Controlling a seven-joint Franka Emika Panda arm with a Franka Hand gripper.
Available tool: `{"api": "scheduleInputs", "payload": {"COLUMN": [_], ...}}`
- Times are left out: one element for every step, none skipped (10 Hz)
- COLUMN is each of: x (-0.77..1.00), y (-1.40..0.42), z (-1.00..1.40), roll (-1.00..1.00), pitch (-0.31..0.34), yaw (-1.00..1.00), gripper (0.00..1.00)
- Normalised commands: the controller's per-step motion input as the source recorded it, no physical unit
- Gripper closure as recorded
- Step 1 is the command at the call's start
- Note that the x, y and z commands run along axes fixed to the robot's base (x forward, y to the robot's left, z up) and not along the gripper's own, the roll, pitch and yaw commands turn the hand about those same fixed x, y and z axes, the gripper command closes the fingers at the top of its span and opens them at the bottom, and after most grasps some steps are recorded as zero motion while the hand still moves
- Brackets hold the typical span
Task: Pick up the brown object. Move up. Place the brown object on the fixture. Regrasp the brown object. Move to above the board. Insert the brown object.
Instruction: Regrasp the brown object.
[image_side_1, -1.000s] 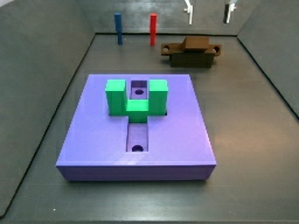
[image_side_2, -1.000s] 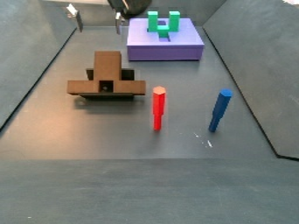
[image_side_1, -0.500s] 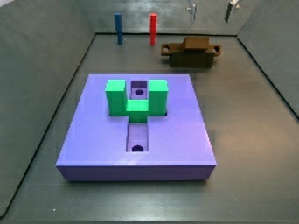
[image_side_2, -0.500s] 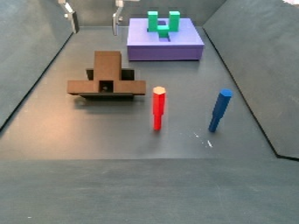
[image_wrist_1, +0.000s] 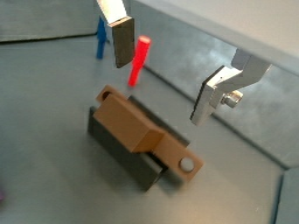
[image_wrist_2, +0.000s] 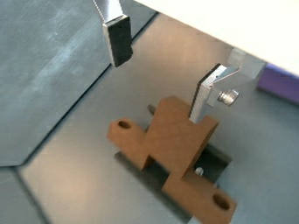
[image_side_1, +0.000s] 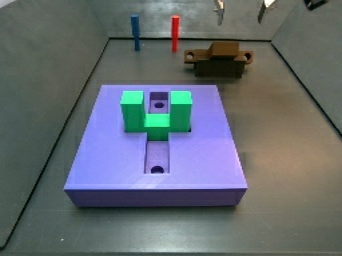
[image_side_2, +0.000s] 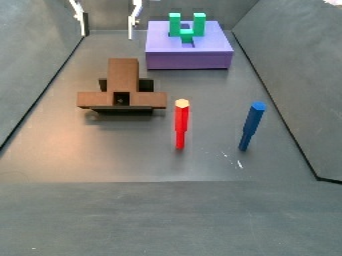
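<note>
The brown object (image_side_1: 218, 54) is a T-shaped block lying on the dark fixture (image_side_1: 221, 69) near the back wall; both side views show it (image_side_2: 123, 84). In both wrist views the brown object (image_wrist_1: 131, 121) (image_wrist_2: 176, 144) sits on the fixture (image_wrist_1: 114, 149) (image_wrist_2: 212, 163), its round hole at the end of its long bar. My gripper (image_side_1: 242, 8) (image_side_2: 106, 14) is open and empty, high above the brown object and clear of it (image_wrist_1: 160, 87) (image_wrist_2: 158, 90). The purple board (image_side_1: 201, 150) (image_side_2: 214, 55) carries a green U-shaped block (image_side_1: 156, 110) (image_side_2: 187, 25).
A red peg (image_side_1: 175, 32) (image_side_2: 181, 123) and a blue peg (image_side_1: 135, 30) (image_side_2: 250, 125) stand upright on the floor near the fixture; a wrist view also shows them (image_wrist_1: 139, 61). Grey walls enclose the floor.
The open gripper has turned above the brown object. The brown object stays on the fixture.
</note>
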Motion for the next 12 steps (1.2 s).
{"api": "scheduleInputs", "payload": {"x": [0.01, 0.0, -0.07, -0.07, -0.03, -0.01, 0.05, 0.05, 0.0, 0.0, 0.0, 0.02], "y": [-0.01, 0.0, 0.0, 0.0, 0.0, 0.0, 0.0, 0.0, 0.0, 0.0, 0.0, 0.0], "z": [-0.02, -0.12, -0.3, -0.35, -0.4, -0.36, -0.18, -0.15, -0.13, -0.19, -0.15, -0.07], "roll": [1.0, 1.0, 0.97, 0.82, 0.65, 0.63, 0.43, 0.2, 0.09, 0.06, 0.07, 0.08], "pitch": [0.023, 0.034, 0.06, 0.137, 0.151, 0.16, 0.071, 0.0, 0.0, 0.0, 0.0, 0.0], "yaw": [0.05, 0.12, 0.25, 0.37, 0.44, 0.44, 0.43, 0.36, 0.3, 0.26, 0.25, 0.21], "gripper": [0.0, 0.0, 0.0, 0.0, 0.0, 0.0, 0.0, 0.0, 0.0, 0.0, 0.0, 0.0]}}
